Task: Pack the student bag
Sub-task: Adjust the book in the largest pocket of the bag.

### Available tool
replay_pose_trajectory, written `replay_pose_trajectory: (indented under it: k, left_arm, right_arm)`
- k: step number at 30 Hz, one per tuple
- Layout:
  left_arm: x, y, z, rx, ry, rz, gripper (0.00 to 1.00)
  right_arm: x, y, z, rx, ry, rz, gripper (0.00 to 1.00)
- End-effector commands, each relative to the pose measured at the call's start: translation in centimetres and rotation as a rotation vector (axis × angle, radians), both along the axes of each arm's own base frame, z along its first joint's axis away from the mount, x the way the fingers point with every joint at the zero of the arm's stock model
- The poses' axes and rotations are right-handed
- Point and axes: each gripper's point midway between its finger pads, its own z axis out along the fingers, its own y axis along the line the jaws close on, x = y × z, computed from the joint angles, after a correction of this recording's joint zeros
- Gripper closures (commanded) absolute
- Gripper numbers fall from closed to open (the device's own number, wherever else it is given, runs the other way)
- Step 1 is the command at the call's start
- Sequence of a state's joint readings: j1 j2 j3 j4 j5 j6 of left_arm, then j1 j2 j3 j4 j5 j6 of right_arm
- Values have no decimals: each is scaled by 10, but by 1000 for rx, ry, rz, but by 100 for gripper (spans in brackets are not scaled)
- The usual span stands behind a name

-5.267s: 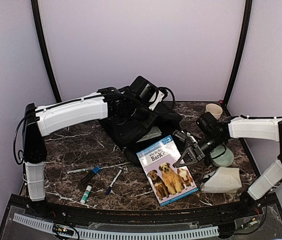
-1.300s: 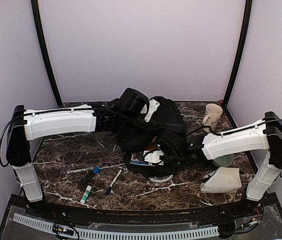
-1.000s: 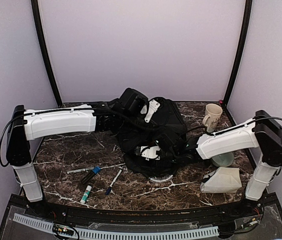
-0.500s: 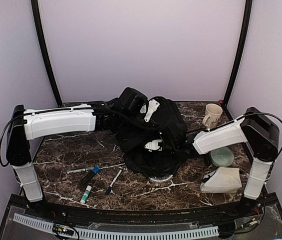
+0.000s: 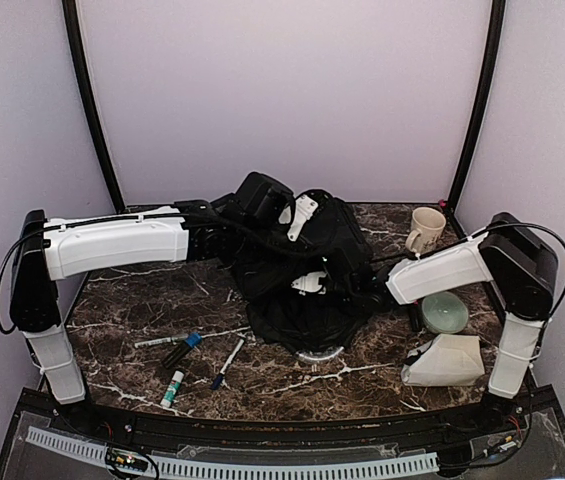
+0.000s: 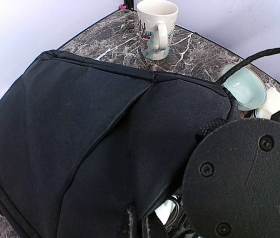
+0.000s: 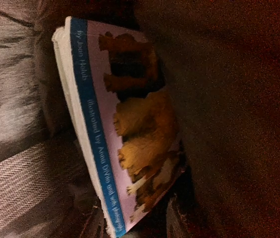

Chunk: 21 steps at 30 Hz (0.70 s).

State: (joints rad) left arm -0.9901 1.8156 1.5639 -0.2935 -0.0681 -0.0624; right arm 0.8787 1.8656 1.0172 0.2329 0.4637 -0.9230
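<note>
Right now your left gripper [image 5: 295, 220] is pressed together on the upper edge of the student bag [image 5: 307, 318], which slumps just below it. Your right gripper [image 7: 134, 223] is inside the bag, with the dog book [image 7: 130, 124] directly ahead, its corner between the fingers; you cannot tell whether they clamp it

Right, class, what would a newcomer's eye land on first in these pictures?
The big black student bag slumped mid-table, with the left arm and right arm converging on it. Then, in the right wrist view, the dog picture book tucked among dark fabric, and the cream mug at the back right.
</note>
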Motion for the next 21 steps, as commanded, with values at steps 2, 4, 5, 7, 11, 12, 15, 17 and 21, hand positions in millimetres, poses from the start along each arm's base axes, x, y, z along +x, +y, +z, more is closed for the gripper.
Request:
replay_pose_trajectory:
  k: [2, 4, 5, 7, 11, 12, 15, 17, 21]
  left_arm:
    - [-3, 9, 56, -94, -56, 21, 100]
    - [0, 9, 55, -90, -60, 34, 100]
    - [1, 9, 54, -87, -60, 39, 100]
    - [2, 9, 53, -81, -60, 45, 100]
    - [3, 9, 54, -74, -56, 50, 100]
    - [4, 9, 56, -78, -55, 55, 100]
    - [4, 13, 62, -84, -44, 75, 100]
    - [3, 17, 64, -81, -49, 83, 100]
    - [10, 31, 65, -64, -104, 114, 100]
  right_arm:
    - [-9, -6, 13, 102, 127, -38, 54]
    - [-24, -5, 11, 125, 216, -25, 52]
    - [-30, -5, 10, 137, 256, -25, 51]
    - [-44, -2, 5, 142, 355, -2, 50]
    - [-54, 3, 10, 167, 477, -36, 49]
    - [-58, 5, 13, 178, 504, -32, 49]
    - [-78, 8, 27, 211, 587, 3, 47]
    - [-98, 9, 37, 229, 658, 39, 45]
    - [-141, -7, 47, 208, 760, 123, 43]
